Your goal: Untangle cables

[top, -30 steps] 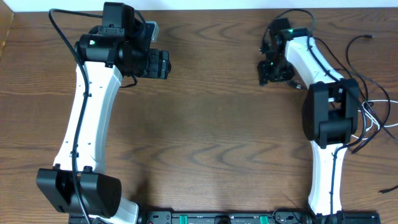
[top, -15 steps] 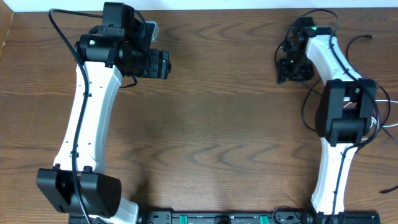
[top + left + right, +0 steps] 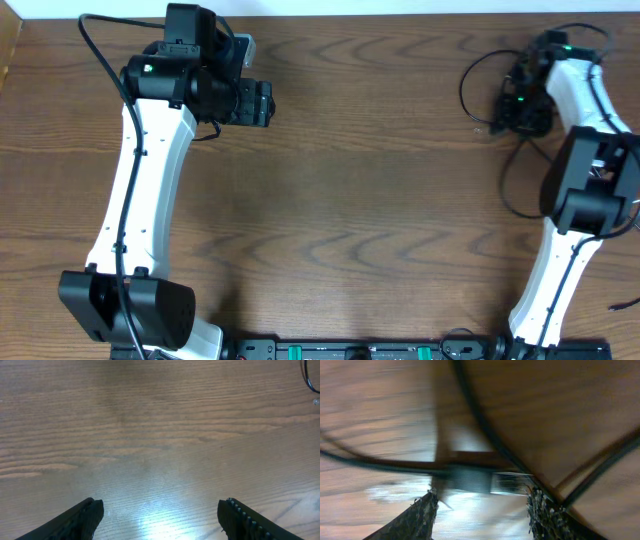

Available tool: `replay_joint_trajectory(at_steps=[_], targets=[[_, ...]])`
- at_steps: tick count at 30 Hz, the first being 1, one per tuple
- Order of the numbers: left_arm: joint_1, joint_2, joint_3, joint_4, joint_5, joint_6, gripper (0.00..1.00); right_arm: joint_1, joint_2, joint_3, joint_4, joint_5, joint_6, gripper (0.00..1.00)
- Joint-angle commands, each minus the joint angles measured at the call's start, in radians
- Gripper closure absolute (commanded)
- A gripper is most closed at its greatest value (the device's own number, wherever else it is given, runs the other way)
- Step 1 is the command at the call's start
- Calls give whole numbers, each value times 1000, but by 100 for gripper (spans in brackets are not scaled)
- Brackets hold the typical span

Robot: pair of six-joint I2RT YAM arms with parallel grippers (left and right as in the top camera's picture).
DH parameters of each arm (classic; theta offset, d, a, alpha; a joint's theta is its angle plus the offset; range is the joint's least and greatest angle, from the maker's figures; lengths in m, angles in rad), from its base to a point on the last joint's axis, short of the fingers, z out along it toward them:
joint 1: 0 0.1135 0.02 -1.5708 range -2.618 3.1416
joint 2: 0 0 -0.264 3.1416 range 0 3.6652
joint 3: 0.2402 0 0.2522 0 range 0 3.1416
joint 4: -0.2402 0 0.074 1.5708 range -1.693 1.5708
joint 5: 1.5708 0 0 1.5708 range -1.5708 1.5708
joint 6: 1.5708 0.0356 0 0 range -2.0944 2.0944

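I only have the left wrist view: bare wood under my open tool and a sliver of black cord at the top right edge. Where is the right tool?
Observer: The right tool is over the far right part of the table, well apart from the left tool.
Operator: Any cables near it?
Observer: Yes, a black cable loops out over the wood on its side toward the left arm.
Operator: Is it holding anything?
Observer: Its wrist view is blurred. A plug end sits right at its spread fingertips, but I cannot tell whether it is gripped.
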State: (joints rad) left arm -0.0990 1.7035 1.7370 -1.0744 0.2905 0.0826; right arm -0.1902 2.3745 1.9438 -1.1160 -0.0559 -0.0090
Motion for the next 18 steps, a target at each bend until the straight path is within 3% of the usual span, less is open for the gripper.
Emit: replay_joint_trajectory(at_steps=[1,18], targets=[[2,-25,8,0,15,14,21,-63,35,2,-6,29,-8,43],[2,-25,8,-1,15,25,21,-346,35,2,-24,-13,-7,43]])
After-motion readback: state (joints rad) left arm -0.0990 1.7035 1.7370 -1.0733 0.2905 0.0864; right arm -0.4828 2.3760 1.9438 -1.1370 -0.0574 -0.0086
